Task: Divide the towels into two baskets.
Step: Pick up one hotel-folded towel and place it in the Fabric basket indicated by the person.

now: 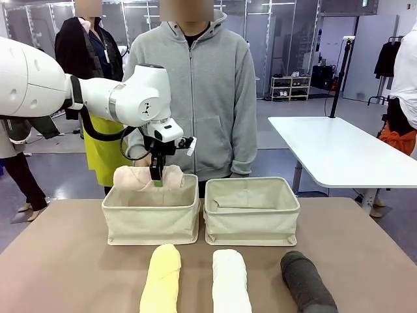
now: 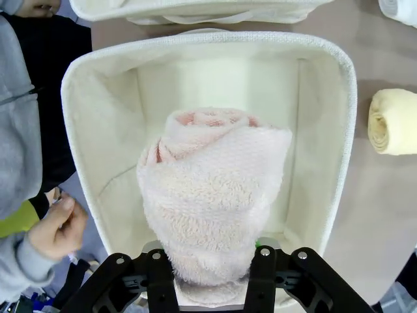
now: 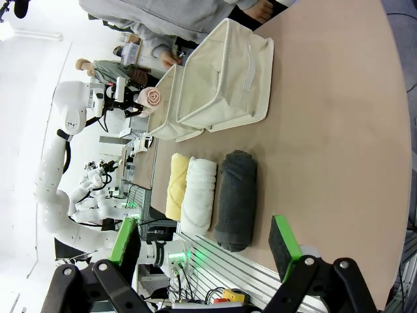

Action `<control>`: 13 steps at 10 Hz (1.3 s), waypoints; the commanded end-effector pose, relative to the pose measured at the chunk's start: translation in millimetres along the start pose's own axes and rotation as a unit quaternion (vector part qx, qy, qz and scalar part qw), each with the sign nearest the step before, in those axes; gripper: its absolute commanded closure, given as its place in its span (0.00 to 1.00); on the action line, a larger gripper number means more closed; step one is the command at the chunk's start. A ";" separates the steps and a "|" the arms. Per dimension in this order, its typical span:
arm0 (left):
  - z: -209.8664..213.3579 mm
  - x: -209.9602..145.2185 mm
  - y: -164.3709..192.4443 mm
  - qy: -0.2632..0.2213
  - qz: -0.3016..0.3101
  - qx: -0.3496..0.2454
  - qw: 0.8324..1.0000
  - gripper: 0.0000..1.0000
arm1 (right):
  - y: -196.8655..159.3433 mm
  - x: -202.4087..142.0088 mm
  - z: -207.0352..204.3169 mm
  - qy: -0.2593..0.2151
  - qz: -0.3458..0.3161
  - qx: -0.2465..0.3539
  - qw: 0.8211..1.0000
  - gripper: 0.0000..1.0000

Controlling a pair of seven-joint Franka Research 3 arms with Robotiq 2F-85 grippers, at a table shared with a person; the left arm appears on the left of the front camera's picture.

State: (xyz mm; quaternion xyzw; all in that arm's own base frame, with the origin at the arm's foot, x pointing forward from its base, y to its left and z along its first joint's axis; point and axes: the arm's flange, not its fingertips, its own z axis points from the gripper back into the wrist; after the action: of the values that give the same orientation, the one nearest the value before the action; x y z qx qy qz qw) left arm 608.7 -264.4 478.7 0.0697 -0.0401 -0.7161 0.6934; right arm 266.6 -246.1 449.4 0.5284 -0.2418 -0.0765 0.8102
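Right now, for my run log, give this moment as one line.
left gripper: shut on pink towel, over left basket | right gripper: open, empty | yellow towel, white towel, grey towel: on table

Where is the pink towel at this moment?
Front view, left side: the pink towel is clamped in the left gripper, over the opening of the left basket, in front of the person.

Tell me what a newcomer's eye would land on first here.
First, the left gripper, shut on a pink towel and holding it over the left basket. Next, a yellow towel, a white towel and a dark grey towel lie in a row nearer the robot. The right basket stands beside the left one, with a person in a grey hoodie behind both.
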 end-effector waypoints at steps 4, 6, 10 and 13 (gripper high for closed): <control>-9.5 2.7 22.8 -0.002 -0.014 -0.011 1.000 0.60 | 2.7 -1.4 1.4 -0.006 0.002 0.005 1.000 0.00; -35.7 7.6 42.9 0.012 -0.009 -0.035 0.999 0.60 | 2.7 -1.4 1.4 -0.006 0.002 0.005 1.000 0.00; -55.7 3.5 43.0 0.025 -0.002 -0.024 0.999 0.19 | 2.7 -1.4 1.4 -0.006 0.002 0.005 1.000 0.00; -54.3 4.4 39.1 0.024 0.003 -0.026 0.999 0.00 | 2.7 -1.4 1.4 -0.006 0.002 0.005 1.000 0.00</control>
State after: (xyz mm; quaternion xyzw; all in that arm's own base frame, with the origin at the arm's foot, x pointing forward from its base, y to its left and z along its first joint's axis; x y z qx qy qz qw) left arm 659.3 -270.3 424.9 0.0613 -0.0147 -0.7196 0.6915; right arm 266.6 -246.1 449.4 0.5284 -0.2418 -0.0766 0.8102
